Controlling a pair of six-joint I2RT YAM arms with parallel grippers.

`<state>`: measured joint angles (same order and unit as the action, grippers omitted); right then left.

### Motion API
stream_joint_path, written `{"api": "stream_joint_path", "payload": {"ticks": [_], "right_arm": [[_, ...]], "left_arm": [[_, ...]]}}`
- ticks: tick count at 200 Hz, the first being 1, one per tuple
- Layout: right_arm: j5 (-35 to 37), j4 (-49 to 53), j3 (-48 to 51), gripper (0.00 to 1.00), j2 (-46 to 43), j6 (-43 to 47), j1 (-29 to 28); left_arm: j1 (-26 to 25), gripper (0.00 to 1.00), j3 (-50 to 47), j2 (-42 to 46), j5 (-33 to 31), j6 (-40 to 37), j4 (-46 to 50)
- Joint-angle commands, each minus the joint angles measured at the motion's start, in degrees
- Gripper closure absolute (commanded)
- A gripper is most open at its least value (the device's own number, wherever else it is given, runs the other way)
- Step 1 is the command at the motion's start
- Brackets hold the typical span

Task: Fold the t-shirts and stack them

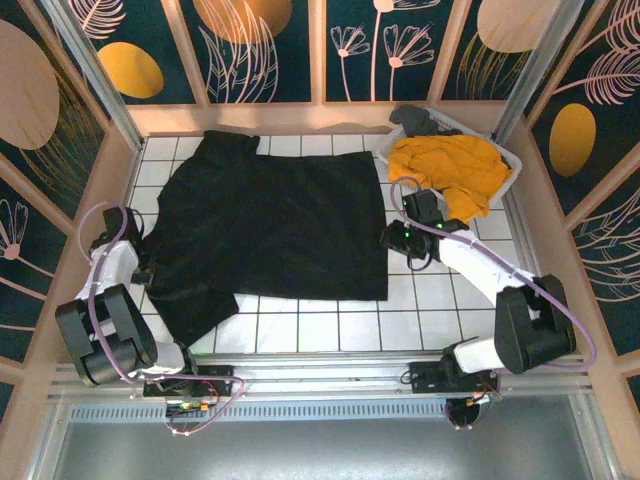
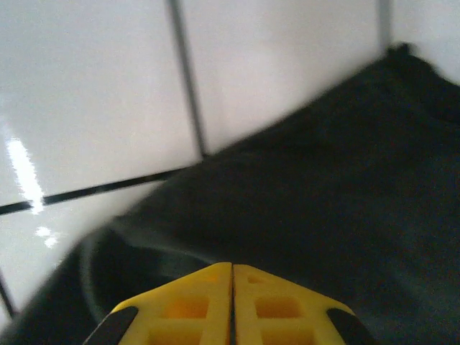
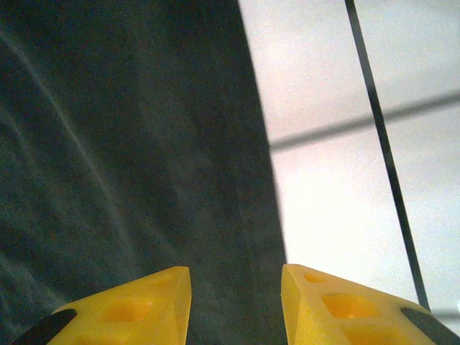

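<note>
A large black t-shirt (image 1: pixel 270 225) lies spread flat across the white tiled table. My left gripper (image 1: pixel 152 268) sits at the shirt's left edge. In the left wrist view its yellow jaws (image 2: pixel 232 266) are pressed together, and a ridge of the black cloth (image 2: pixel 323 201) runs up to their tips. My right gripper (image 1: pixel 392 238) is at the shirt's right edge. In the right wrist view it (image 3: pixel 236 277) stands open, its jaws either side of the border of the black cloth (image 3: pixel 122 144). A mustard-yellow t-shirt (image 1: pixel 450 170) lies crumpled in the basket.
A white lattice basket (image 1: pixel 514 165) stands at the back right and also holds a grey cloth (image 1: pixel 415 120). Low wooden walls ring the table. Bare tiles (image 1: pixel 330 325) show in front of the shirt and at the near right.
</note>
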<state>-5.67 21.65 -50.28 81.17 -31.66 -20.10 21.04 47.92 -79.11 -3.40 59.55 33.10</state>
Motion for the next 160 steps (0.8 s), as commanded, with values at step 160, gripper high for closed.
{"api": "stream_joint_path", "payload": {"ticks": [160], "right_arm": [[-9.6, -0.7, 0.5, 0.62, 3.5, 0.1, -18.9]], "left_arm": [[-2.9, 0.87, 5.7, -18.2, -2.9, -9.3, -4.2]]}}
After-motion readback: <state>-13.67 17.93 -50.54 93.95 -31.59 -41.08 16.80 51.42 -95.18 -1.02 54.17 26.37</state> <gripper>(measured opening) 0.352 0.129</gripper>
